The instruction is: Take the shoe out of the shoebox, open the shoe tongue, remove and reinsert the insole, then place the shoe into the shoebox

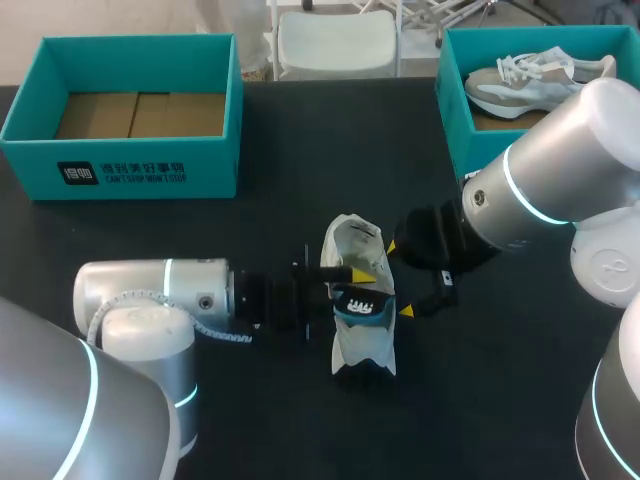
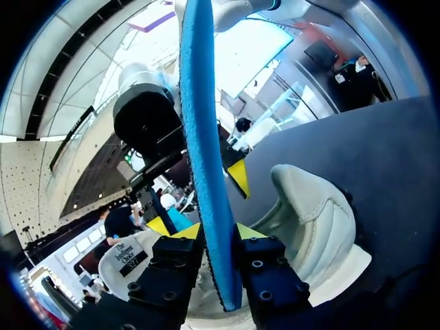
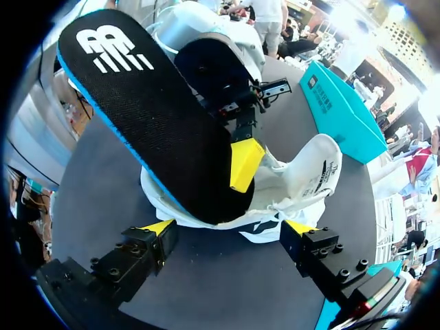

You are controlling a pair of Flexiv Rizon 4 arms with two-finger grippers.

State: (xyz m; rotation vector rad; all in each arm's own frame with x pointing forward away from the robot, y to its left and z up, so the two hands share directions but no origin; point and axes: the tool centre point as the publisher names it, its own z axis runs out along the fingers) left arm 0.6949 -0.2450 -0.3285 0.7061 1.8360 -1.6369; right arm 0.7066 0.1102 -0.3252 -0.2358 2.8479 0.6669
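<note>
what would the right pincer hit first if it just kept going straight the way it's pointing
Most likely the white shoe, lying right ahead of the open right pincer. The lower end of the insole, gripped by the left pincer, hangs close by, so depth makes that a near call.

It looked like a robotics lab workstation set up for a handling trial. Two silver-grey robot arms, the left arm [image 1: 150, 295] and the right arm [image 1: 560, 180], stood at a black table [image 1: 300, 130]. A teal left shoebox [image 1: 120, 165] and right shoebox [image 1: 455, 120] sat at its far side.
</note>
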